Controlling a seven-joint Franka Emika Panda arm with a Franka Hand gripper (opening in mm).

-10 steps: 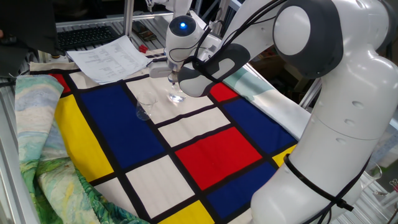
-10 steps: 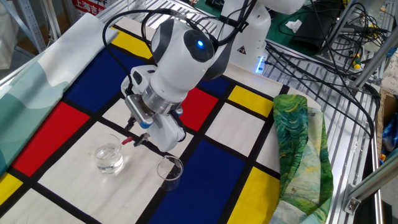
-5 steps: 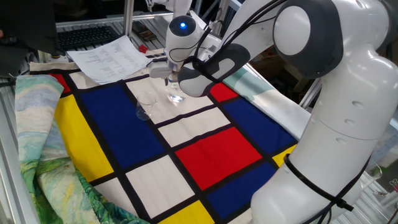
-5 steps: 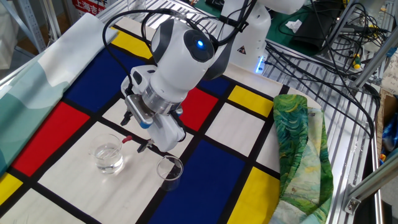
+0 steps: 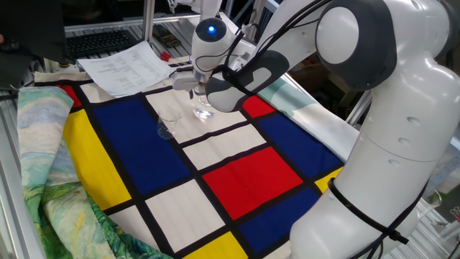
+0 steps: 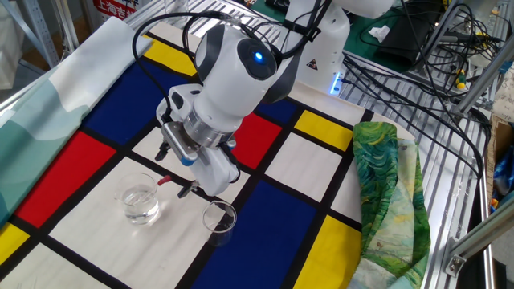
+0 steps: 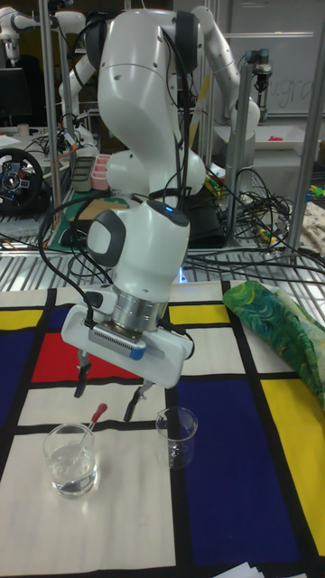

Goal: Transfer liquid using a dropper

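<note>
As the arm pauses over the table, the white robot arm's two-finger gripper point(image 7: 106, 396) stands with its dark fingers spread wide and nothing between them. A second ago, seen from the other fixed view, those fingers were drawn in close around the top of the slender clear dropper with the small reddish bulb point(image 7: 95, 420). They have since parted and the tool has been let go.

The dropper now leans on its own inside the small clear drinking glass on the left point(image 7: 50, 456). Its tip is down in the shallow pool of clear liquid point(image 7: 70, 477), and its bulb pokes up above the rim. The bulb sits just below the open fingers and between them, nearer the left-hand one in the tall view, apparently touching neither.

A second small clear glass point(image 7: 176, 438), which looks empty, stands just beside the first, under the gripper's other side. Both rest on the tablecloth of blue, red, yellow and white blocks edged in black point(image 7: 226, 506).

Whether any liquid has reached the second glass cannot be made out. Judged from the scene, the release marks either a re-grip or the end of a pass.
</note>
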